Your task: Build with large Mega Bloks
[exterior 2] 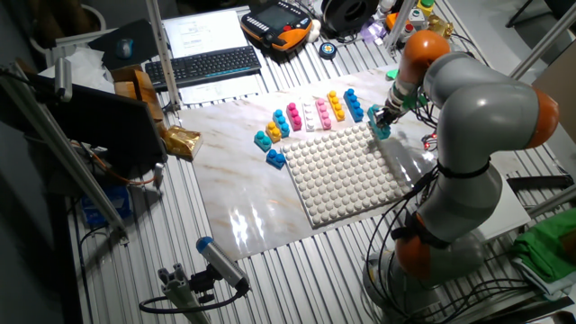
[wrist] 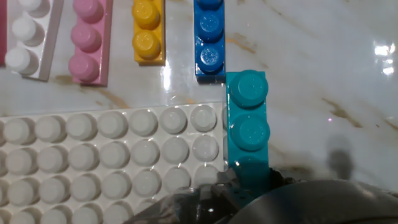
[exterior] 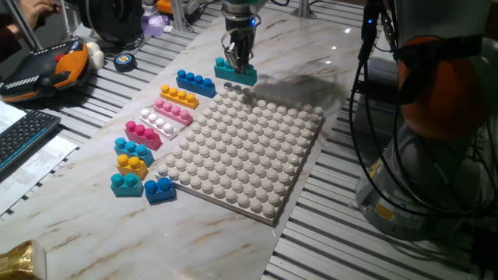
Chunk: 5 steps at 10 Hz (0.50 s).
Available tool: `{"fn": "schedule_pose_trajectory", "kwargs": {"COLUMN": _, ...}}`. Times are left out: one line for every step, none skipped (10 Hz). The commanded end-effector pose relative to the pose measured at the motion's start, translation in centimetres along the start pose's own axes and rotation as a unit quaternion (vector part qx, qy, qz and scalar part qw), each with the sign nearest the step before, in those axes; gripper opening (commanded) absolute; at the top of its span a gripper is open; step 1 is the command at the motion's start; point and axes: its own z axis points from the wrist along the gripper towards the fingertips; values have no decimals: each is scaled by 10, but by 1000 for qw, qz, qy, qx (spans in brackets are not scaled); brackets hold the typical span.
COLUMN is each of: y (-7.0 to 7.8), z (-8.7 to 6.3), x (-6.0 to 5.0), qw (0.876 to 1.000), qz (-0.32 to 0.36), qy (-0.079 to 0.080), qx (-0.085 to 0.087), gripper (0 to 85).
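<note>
My gripper [exterior: 238, 61] is shut on a long teal Mega Blok [exterior: 236, 74] and holds it at the far corner of the grey-white baseplate [exterior: 241, 155], just beside its edge. In the hand view the teal blok [wrist: 247, 121] lies along the baseplate's [wrist: 112, 162] right edge, and its near end is hidden under my blurred fingers. The other long bloks lie in a row left of the plate: blue [exterior: 195, 83], orange-yellow [exterior: 179, 97], pink [exterior: 173, 111], white [exterior: 159, 123] and magenta [exterior: 143, 134]. The other fixed view shows the gripper [exterior 2: 382, 117] at the plate's far corner.
Several short bricks, light blue, yellow [exterior: 132, 164], teal [exterior: 126, 183] and blue [exterior: 159, 189], sit near the plate's front left corner. A keyboard [exterior: 23, 132], an orange-black pendant [exterior: 47, 70] and a tape roll [exterior: 125, 61] lie further left. The robot base [exterior 2: 450, 207] stands right of the plate.
</note>
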Motion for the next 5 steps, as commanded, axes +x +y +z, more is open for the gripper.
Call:
{"fn": "schedule_pose_trajectory", "kwargs": {"y": 0, "z": 0, "x": 0, "qw": 1000, "qz": -8, "qy": -6, "qx": 3, "gripper": 10}}
{"fn": "schedule_pose_trajectory", "kwargs": {"y": 0, "z": 0, "x": 0, "qw": 1000, "qz": -22, "qy": -10, "qx": -2, "gripper": 10}}
{"fn": "schedule_pose_trajectory", "kwargs": {"y": 0, "z": 0, "x": 0, "qw": 999, "qz": -29, "qy": -10, "qx": -11, "gripper": 10}}
{"fn": "schedule_pose_trajectory", "kwargs": {"y": 0, "z": 0, "x": 0, "qw": 999, "qz": -27, "qy": -7, "qx": -20, "gripper": 10}}
{"fn": "schedule_pose_trajectory", "kwargs": {"y": 0, "z": 0, "x": 1, "qw": 999, "qz": -24, "qy": -1, "qx": -23, "gripper": 10}}
